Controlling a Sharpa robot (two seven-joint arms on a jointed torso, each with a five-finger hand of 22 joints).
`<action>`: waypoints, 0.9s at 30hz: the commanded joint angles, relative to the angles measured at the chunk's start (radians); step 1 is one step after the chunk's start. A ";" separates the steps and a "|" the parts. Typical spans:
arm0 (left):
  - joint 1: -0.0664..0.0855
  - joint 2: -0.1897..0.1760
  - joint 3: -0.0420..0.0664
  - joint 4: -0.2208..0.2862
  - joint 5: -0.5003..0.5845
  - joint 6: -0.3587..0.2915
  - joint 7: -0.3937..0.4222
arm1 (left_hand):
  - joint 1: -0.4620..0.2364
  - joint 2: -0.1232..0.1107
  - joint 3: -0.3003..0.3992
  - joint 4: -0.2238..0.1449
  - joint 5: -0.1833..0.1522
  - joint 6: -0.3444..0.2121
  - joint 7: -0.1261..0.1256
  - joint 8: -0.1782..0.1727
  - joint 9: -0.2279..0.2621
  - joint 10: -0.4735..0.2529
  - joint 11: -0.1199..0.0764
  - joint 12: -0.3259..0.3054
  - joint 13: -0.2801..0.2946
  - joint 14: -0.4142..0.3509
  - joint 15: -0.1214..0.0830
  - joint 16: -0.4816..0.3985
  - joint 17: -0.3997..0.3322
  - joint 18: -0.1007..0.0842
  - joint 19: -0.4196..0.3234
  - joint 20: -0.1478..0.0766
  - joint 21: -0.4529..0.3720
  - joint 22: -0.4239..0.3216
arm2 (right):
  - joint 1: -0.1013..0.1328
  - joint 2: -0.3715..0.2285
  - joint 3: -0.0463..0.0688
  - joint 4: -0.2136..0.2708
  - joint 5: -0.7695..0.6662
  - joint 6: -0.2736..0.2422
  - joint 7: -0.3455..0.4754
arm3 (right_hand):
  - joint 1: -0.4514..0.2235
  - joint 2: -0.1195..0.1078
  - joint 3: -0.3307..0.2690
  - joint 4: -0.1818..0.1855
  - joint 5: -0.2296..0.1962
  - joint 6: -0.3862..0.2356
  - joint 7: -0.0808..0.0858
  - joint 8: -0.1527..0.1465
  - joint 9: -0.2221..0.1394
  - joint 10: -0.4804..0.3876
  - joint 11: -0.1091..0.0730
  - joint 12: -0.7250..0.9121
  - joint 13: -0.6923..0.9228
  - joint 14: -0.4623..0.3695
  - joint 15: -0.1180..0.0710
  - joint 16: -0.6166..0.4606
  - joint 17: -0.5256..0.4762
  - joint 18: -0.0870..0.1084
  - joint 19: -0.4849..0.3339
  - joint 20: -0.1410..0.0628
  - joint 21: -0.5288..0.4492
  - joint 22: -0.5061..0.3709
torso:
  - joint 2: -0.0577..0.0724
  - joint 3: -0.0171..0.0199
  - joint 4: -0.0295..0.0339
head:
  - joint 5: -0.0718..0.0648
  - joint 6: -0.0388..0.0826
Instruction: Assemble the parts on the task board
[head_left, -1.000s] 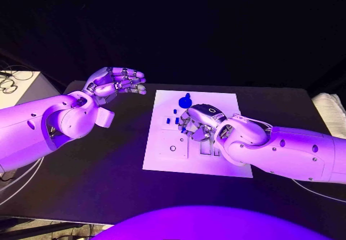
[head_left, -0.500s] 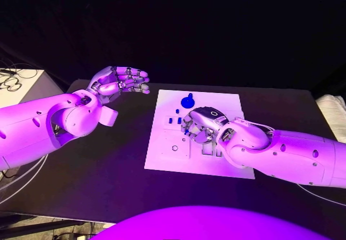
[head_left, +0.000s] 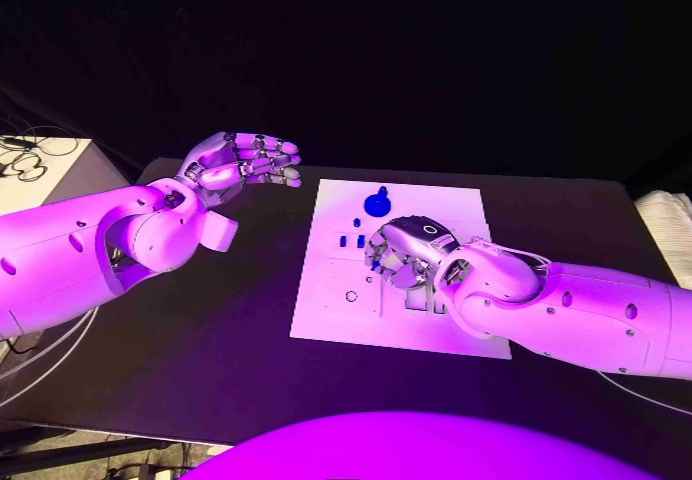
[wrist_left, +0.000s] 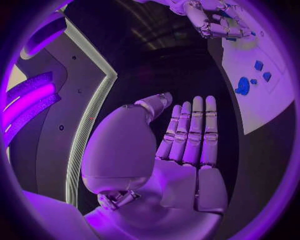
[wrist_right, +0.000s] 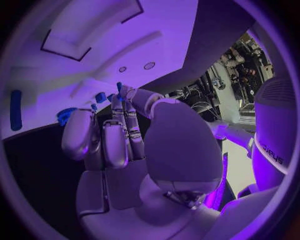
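Note:
The white task board (head_left: 329, 310) lies in the middle of the black table. A round blue part (head_left: 376, 204) with a knob stands near the board's far edge, and three small blue parts (head_left: 351, 240) lie just below it. My right hand (head_left: 404, 252) reaches down onto the board's middle. In the right wrist view the right hand (wrist_right: 119, 135) pinches a small blue part (wrist_right: 119, 86) between thumb and fingertip, close over the board (wrist_right: 156, 20). My left hand (head_left: 245, 160) hangs raised off the board's far left corner. Its fingers (wrist_left: 190, 130) are straight and hold nothing.
A white box (head_left: 36, 165) with cables stands beyond the table's left edge. A pale ribbed object (head_left: 666, 225) lies at the right edge. Bare black table (head_left: 216, 330) spreads to the left of the board.
The camera has shifted slightly. The right hand stays down on the board's middle and the left hand stays raised at the far left.

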 joint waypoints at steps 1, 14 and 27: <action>0.001 0.001 0.001 0.001 0.006 0.003 0.005 | 0.008 0.003 -0.006 0.002 0.006 0.007 0.003 -0.004 -0.001 0.006 -0.003 -0.002 0.001 0.007 0.002 -0.005 0.001 0.004 0.006 -0.001 -0.007 -0.001 | -0.003 0.003 -0.001 -0.003 -0.016 0.003 0.006 | 0.000 0.008 0.000 -0.007 0.007 0.004 0.003 -0.001 0.001 0.072 -0.067 0.002 0.031 0.039 -0.007 0.003 0.001 -0.014 0.025 -0.001 0.004 0.130 | 0.001 -0.0007 0.0000 | 0.001 0.000; 0.001 0.000 0.001 0.001 0.006 0.005 0.005 | 0.008 0.003 -0.007 0.001 0.006 0.006 0.003 -0.005 -0.002 0.005 -0.003 -0.004 0.001 0.006 0.002 -0.007 0.002 0.003 0.006 -0.002 -0.008 -0.002 | -0.011 0.014 -0.002 -0.012 -0.016 0.013 0.006 | 0.000 0.008 0.000 -0.007 0.007 0.004 0.003 -0.001 0.001 0.072 -0.067 0.002 0.031 0.039 -0.007 0.003 0.001 -0.014 0.025 -0.001 0.004 0.130 | 0.000 -0.0006 -0.0001 | 0.005 0.000; 0.001 -0.001 0.001 0.002 0.006 0.005 0.005 | 0.008 0.003 -0.007 0.001 0.006 0.006 0.003 -0.005 -0.002 0.005 -0.003 -0.004 0.001 0.006 0.002 -0.007 0.002 0.003 0.006 -0.002 -0.008 -0.002 | -0.020 0.020 -0.004 -0.019 -0.016 0.023 0.007 | 0.000 0.008 0.000 -0.007 0.007 0.004 0.003 -0.001 0.001 0.072 -0.067 0.002 0.031 0.039 -0.007 0.003 0.001 -0.014 0.025 -0.001 0.004 0.130 | 0.000 -0.0005 -0.0007 | 0.006 0.000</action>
